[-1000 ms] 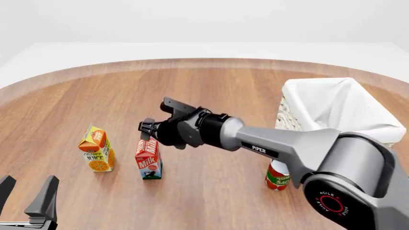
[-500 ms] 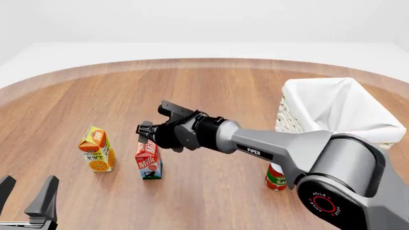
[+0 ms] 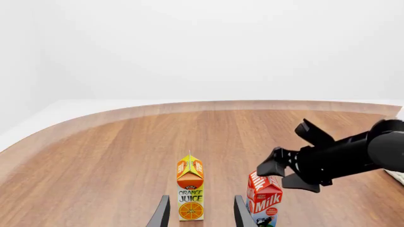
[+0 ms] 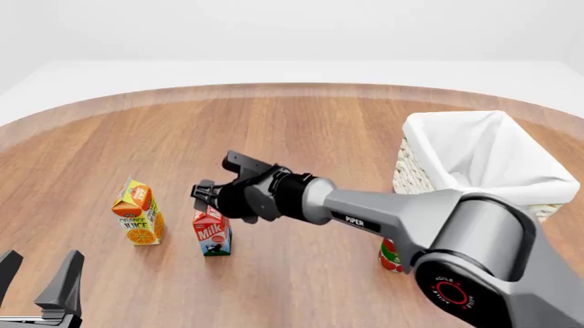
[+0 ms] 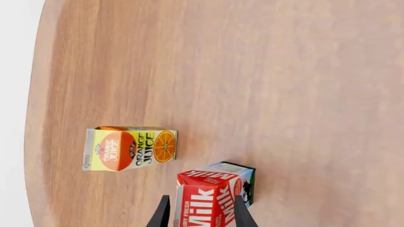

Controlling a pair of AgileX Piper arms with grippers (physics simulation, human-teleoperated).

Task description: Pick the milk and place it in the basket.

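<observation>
Right hand (image 4: 208,199), fingers spread apart, has dropped lower around the milk (image 4: 212,232) top

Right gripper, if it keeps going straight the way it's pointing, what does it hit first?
Most likely the milk. In the right wrist view the right gripper has its open jaws on either side of the carton's red top. The orange juice carton sits off to the side, out of that line.

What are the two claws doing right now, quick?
Left claw: open, holding nothing, low near the table's front edge.
Right claw: open, fingers on either side of the milk top, not gripping it yet.
</observation>
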